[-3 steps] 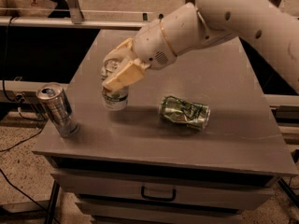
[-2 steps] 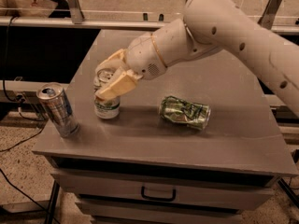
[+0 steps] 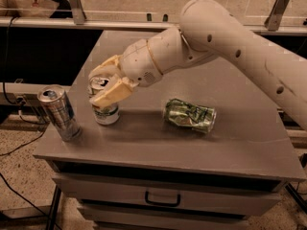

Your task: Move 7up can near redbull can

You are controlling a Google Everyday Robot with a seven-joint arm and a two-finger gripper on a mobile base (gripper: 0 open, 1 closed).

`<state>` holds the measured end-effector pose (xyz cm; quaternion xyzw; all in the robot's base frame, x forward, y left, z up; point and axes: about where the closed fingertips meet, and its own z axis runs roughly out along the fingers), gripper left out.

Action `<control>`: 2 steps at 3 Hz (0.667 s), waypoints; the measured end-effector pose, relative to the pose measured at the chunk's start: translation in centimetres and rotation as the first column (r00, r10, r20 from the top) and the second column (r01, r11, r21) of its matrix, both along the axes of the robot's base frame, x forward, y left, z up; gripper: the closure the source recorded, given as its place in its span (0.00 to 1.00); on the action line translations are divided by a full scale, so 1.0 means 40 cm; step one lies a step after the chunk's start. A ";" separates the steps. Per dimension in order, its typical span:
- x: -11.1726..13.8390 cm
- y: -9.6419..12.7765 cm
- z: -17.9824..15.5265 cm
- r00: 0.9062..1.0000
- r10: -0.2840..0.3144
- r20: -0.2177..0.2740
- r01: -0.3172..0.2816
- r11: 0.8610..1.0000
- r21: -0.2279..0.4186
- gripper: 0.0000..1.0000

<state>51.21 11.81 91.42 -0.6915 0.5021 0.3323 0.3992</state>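
The 7up can [image 3: 105, 113], white and light green with a silver top, stands upright on the grey table [image 3: 230, 143] at the left. My gripper [image 3: 106, 84] is opening on the 7up can, its tan fingers [image 3: 111, 94] around the can's upper part. The redbull can [image 3: 59, 112], slim and silver-blue, stands upright near the table's front left corner, a short gap left of the 7up can.
A dark green crushed can [image 3: 190, 115] lies on its side at the table's middle, right of the 7up can. My white arm [image 3: 230, 47] stretches in from the upper right. A drawer with a handle [image 3: 162, 198] sits under the tabletop. Cables run on the floor at left.
My gripper has moved the 7up can to the left and a little toward the front, closer to the redbull can. The other cans have not moved.
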 end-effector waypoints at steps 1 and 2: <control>-0.003 0.005 0.000 1.000 0.004 0.000 -0.004 1.000 -0.001 0.31; -0.007 0.011 0.000 1.000 0.010 0.000 -0.010 1.000 -0.001 0.02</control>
